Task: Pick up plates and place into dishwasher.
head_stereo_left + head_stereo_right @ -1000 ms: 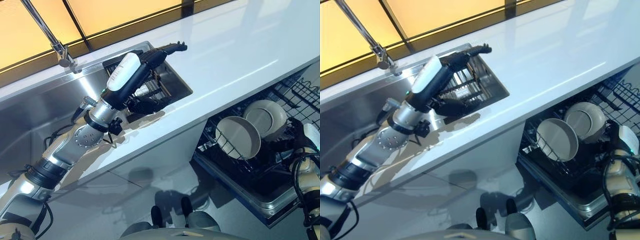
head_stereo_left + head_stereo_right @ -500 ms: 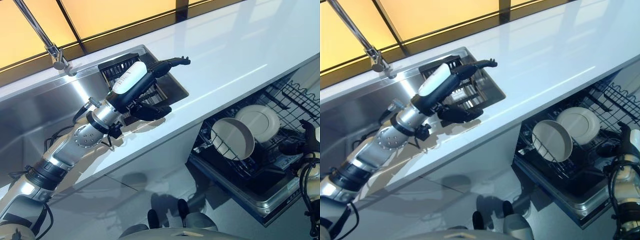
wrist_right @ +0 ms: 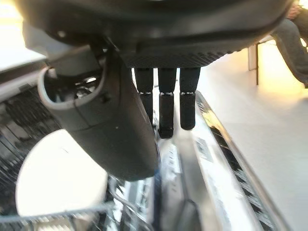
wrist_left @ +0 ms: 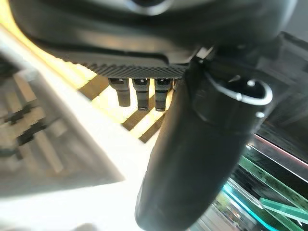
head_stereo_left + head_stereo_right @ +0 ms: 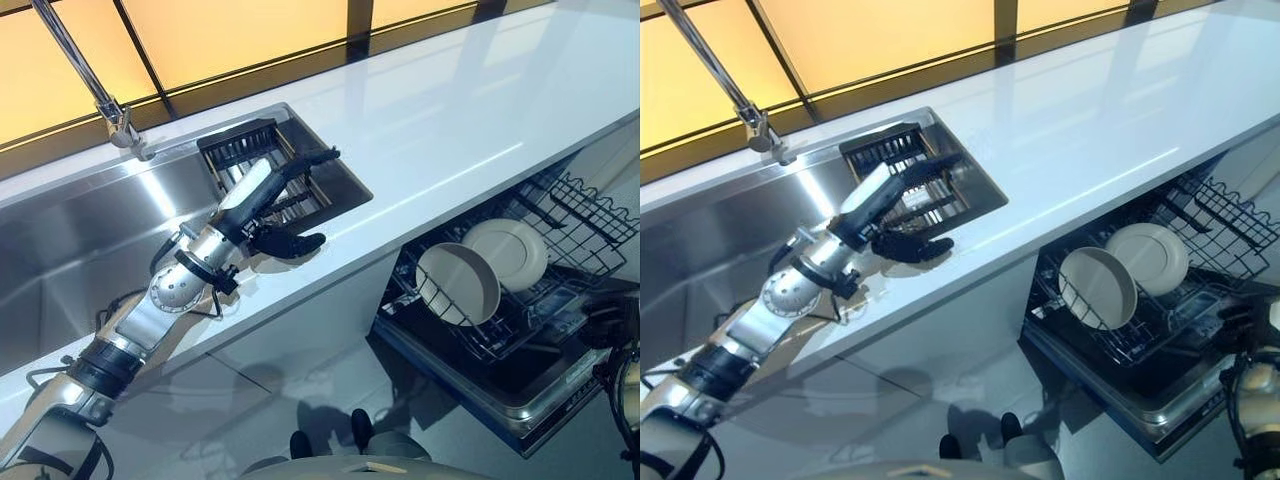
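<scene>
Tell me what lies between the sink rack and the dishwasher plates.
Bare white countertop separates the sink rack from the plates, seen in both eye views.

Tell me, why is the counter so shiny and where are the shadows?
In the left eye view, the white counter mirrors the orange window glow as pale streaks, and the left hand casts a dark shadow on the counter edge by the sink. In the left wrist view, the thumb close to the camera looks blurry.
</scene>
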`<state>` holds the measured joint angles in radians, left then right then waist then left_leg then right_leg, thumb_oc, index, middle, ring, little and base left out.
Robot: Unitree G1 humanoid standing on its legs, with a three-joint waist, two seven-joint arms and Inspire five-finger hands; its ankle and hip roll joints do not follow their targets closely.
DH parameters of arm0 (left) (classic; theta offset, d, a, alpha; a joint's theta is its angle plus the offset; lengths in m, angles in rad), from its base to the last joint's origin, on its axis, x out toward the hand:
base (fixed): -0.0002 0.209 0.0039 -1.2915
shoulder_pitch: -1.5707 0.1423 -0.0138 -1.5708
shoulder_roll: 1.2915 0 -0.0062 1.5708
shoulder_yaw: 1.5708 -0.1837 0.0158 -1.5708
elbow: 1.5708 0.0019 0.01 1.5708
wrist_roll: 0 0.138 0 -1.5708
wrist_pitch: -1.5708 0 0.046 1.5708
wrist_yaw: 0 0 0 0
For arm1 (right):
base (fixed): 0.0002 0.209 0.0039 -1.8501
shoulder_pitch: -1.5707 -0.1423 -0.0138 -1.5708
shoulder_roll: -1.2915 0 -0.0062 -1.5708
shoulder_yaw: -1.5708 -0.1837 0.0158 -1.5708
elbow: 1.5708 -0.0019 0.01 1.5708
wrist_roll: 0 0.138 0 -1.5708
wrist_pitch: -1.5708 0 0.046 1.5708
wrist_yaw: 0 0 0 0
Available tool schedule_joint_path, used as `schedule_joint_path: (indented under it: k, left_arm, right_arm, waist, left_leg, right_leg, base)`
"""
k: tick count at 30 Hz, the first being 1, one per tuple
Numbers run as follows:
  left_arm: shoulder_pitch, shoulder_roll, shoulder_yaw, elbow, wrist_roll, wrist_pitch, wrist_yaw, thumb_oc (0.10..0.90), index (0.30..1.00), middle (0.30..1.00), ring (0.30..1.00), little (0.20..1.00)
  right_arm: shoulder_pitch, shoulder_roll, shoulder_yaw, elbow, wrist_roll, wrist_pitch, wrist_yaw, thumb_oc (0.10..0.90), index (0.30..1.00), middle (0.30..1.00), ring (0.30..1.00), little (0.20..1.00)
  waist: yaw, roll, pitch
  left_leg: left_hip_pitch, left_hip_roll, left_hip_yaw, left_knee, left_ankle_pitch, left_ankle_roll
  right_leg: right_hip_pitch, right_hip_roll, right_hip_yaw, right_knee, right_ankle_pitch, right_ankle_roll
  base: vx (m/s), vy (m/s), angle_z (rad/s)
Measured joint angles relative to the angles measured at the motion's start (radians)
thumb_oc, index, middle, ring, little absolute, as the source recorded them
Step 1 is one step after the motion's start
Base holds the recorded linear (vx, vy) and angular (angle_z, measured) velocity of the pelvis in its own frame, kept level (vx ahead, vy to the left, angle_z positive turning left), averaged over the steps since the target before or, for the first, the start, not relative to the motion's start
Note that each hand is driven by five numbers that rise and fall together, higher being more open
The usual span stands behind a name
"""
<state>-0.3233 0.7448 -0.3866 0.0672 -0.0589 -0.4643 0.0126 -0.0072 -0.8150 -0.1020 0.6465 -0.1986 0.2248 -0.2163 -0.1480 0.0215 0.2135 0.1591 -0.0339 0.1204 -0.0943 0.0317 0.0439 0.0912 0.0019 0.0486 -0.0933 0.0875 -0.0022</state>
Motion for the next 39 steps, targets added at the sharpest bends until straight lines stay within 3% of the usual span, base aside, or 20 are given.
schedule_joint_path:
  k: [6,22,29,39]
  left_arm:
    - [0.017,-0.027,0.000,0.004,-0.004,0.000,-0.001,0.800,0.900,0.900,0.900,0.900]
    - [0.016,-0.024,0.001,-0.067,-0.040,0.000,-0.018,0.800,0.900,0.900,0.900,0.900]
    - [0.015,-0.023,0.000,-0.094,-0.040,0.000,0.003,0.800,0.900,0.900,0.900,0.900]
    - [-0.003,-0.024,-0.002,-0.094,-0.040,0.000,0.041,0.800,0.900,0.900,0.900,0.900]
  right_arm:
    - [-0.001,0.031,0.042,0.065,-0.002,-0.001,0.017,0.100,0.300,0.300,0.300,0.200]
    - [-0.118,0.122,0.127,0.291,0.000,-0.007,0.013,0.100,0.300,0.300,0.300,0.200]
    - [-0.186,0.125,0.185,0.362,-0.001,-0.006,0.000,0.100,0.300,0.300,0.300,0.200]
    - [-0.275,0.125,0.239,0.415,-0.021,0.027,0.009,0.100,0.300,0.300,0.300,0.200]
  waist:
    - [0.010,-0.012,-0.007]
    - [0.033,-0.009,-0.009]
    - [0.044,0.026,-0.002]
    - [0.043,0.075,0.050]
  left_leg:
    - [-0.008,0.000,-0.002,0.000,0.001,0.000]
    - [-0.031,-0.002,-0.027,0.000,0.010,0.000]
    - [-0.062,-0.002,-0.036,0.000,0.019,0.000]
    - [-0.072,-0.002,-0.047,0.000,0.022,-0.002]
  right_leg:
    - [-0.003,-0.001,-0.003,0.000,0.000,0.000]
    - [-0.021,-0.005,-0.030,-0.005,0.000,0.000]
    - [-0.048,-0.007,-0.039,-0.005,0.000,0.000]
    - [-0.055,-0.008,-0.056,-0.005,0.000,0.000]
  base:
    - [-0.01,-0.039,0.03]
    - [-0.02,-0.043,0.04]
    - [-0.01,-0.024,0.05]
    - [0.00,-0.006,0.03]
